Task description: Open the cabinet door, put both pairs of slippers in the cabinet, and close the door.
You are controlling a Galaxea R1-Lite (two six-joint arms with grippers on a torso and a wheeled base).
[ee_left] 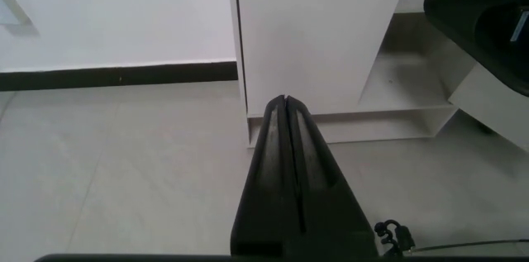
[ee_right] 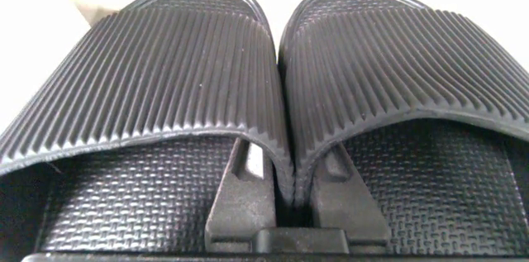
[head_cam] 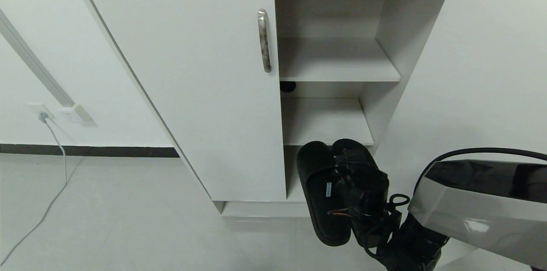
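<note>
The right gripper [head_cam: 361, 196], pinched on the adjoining straps of the slippers [head_cam: 320, 185], holds the pair just before the cabinet [head_cam: 324, 121] opening, long axis pointing inward, while the left gripper [ee_left: 285, 121], fingers pressed together and empty, stands farther back.

The pale tiled floor [head_cam: 128, 219] carried the white cabinet [head_cam: 192, 91] at twelve o'clock. A grey cable [head_cam: 38, 222] trailed over the tiles at eight o'clock. Inside the cabinet, an upper shelf [head_cam: 337, 61] sat above a middle shelf [head_cam: 324, 121]. A small dark object [head_cam: 287, 86] showed at the middle shelf's ten o'clock corner, and whether it rested there could not be told.
</note>
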